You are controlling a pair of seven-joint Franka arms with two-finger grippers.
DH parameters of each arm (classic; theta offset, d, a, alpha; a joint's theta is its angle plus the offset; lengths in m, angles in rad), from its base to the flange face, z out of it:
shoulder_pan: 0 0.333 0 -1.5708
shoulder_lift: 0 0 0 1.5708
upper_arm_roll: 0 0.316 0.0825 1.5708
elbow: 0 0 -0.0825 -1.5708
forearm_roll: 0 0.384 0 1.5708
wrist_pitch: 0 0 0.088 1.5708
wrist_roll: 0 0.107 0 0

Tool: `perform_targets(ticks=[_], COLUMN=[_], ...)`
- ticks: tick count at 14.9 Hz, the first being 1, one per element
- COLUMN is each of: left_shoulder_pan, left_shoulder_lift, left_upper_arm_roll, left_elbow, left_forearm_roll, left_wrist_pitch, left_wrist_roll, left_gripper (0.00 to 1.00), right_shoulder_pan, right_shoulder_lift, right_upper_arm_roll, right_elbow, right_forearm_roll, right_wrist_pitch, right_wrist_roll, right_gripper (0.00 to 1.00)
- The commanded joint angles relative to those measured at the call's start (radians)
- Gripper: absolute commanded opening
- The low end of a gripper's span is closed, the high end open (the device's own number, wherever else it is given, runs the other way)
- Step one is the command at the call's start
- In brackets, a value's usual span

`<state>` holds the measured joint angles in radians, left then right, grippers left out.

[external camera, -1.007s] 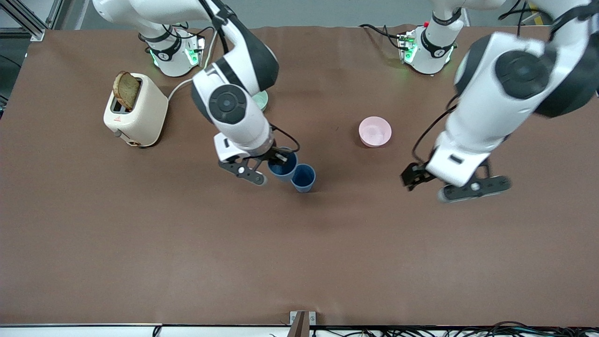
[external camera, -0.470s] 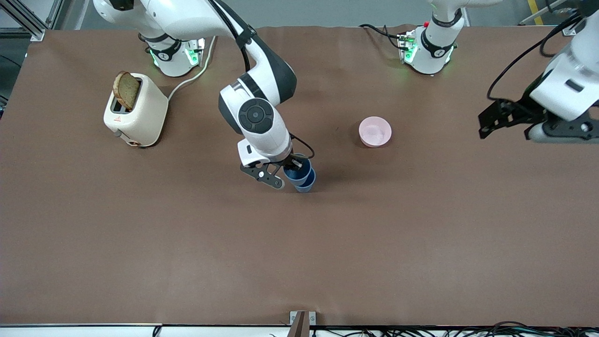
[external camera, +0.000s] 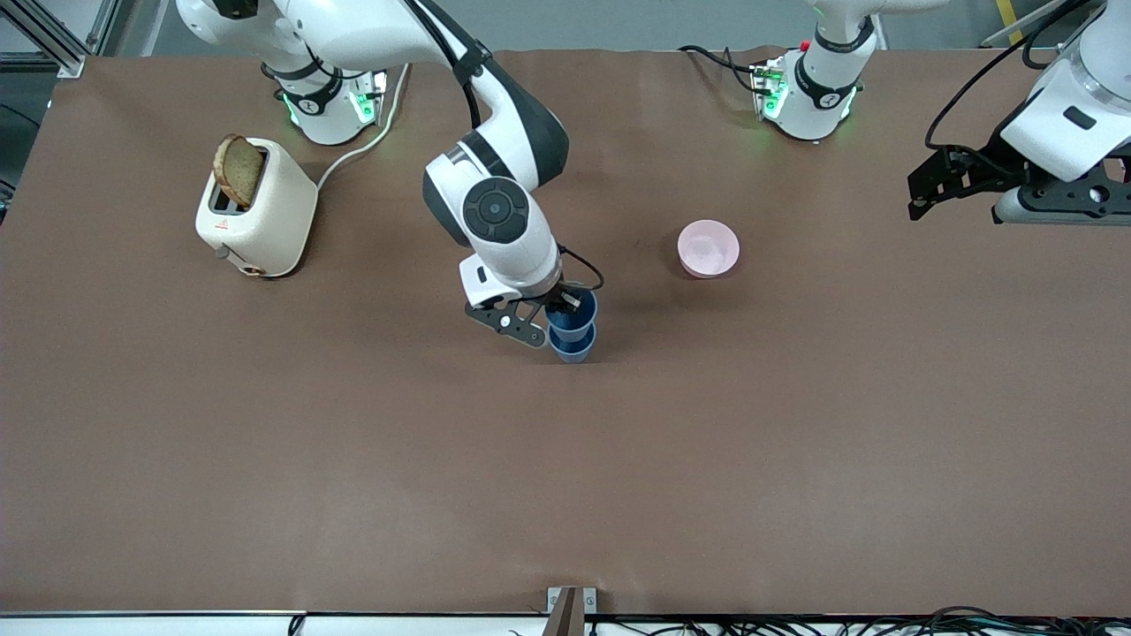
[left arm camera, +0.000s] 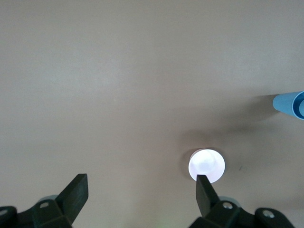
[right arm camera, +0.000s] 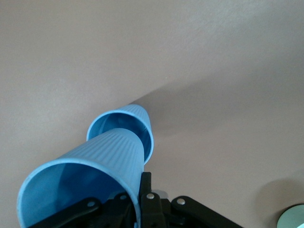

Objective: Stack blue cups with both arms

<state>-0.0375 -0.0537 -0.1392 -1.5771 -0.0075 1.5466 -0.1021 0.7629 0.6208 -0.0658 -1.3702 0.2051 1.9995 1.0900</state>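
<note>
Two blue cups stand near the middle of the table. My right gripper [external camera: 564,303] is shut on the rim of the upper blue cup [external camera: 574,312]. Its bottom is just above the lower blue cup [external camera: 573,346], which stands on the table. In the right wrist view the held cup [right arm camera: 85,173] tilts over the lower cup [right arm camera: 124,124], and my right gripper [right arm camera: 138,190] pinches its wall. My left gripper [external camera: 923,190] is open and empty, up over the left arm's end of the table. The left wrist view shows its fingers [left arm camera: 205,190] wide apart and one blue cup [left arm camera: 289,103] at the edge.
A pale pink bowl [external camera: 708,248] sits between the cups and the left arm's end; it also shows in the left wrist view [left arm camera: 207,165]. A cream toaster [external camera: 256,212] with a bread slice [external camera: 239,170] stands toward the right arm's end. A greenish bowl rim [right arm camera: 293,216] shows in the right wrist view.
My right gripper has carried its blue cup sideways over the other cup and still holds it there. My left arm has swung away to its end of the table.
</note>
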Motion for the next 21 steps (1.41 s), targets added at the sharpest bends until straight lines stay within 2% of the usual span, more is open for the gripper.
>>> perform_targets(ticks=[1,7,9,10,12,13,14,15,18,21], left_shoulder_pan=[0.001,0.004,0.007,0.005,0.005,0.005,0.005,0.007,0.021,0.019], left_shoulder_lift=[-0.031,-0.029,-0.026,-0.025,-0.024,-0.024,-0.026,-0.028,-0.029,-0.029], left_upper_arm_roll=[0.006,0.009,0.01,0.009,0.01,0.009,0.01,0.01,0.009,0.009], left_elbow=[-0.021,-0.012,-0.008,-0.004,-0.003,-0.003,-0.001,-0.001,0.0,0.0], left_forearm_roll=[0.0,0.007,0.009,0.011,0.009,0.011,0.009,0.009,0.009,0.009], left_wrist_pitch=[0.01,0.009,0.01,0.01,0.007,0.004,0.004,0.004,0.003,0.003], left_wrist_roll=[0.027,0.052,0.062,0.061,0.058,0.058,0.058,0.058,0.059,0.058], left_gripper=[1.0,1.0,1.0,1.0,1.0,1.0,1.0,1.0,1.0,1.0], right_shoulder_pan=[0.003,0.004,0.004,0.004,0.004,0.004,0.003,0.0,-0.049,-0.147], right_shoulder_lift=[-0.004,0.031,0.034,0.034,0.034,0.033,0.031,0.027,-0.028,-0.14], right_upper_arm_roll=[0.004,0.004,0.004,0.004,0.004,0.004,0.004,0.003,-0.018,-0.035], right_elbow=[-0.006,-0.006,-0.009,-0.009,-0.01,-0.01,-0.01,-0.007,-0.004,-0.009], right_forearm_roll=[0.017,0.017,0.017,0.017,0.016,0.014,0.013,0.007,-0.028,-0.072], right_wrist_pitch=[0.012,0.056,0.056,0.055,0.053,0.053,0.053,0.051,0.038,-0.13], right_wrist_roll=[0.011,0.004,-0.004,-0.005,-0.007,-0.007,-0.002,0.001,-0.039,-0.171], right_gripper=[0.01,0.02,0.08,0.13,0.5,0.62,0.84,1.0,1.0,1.0])
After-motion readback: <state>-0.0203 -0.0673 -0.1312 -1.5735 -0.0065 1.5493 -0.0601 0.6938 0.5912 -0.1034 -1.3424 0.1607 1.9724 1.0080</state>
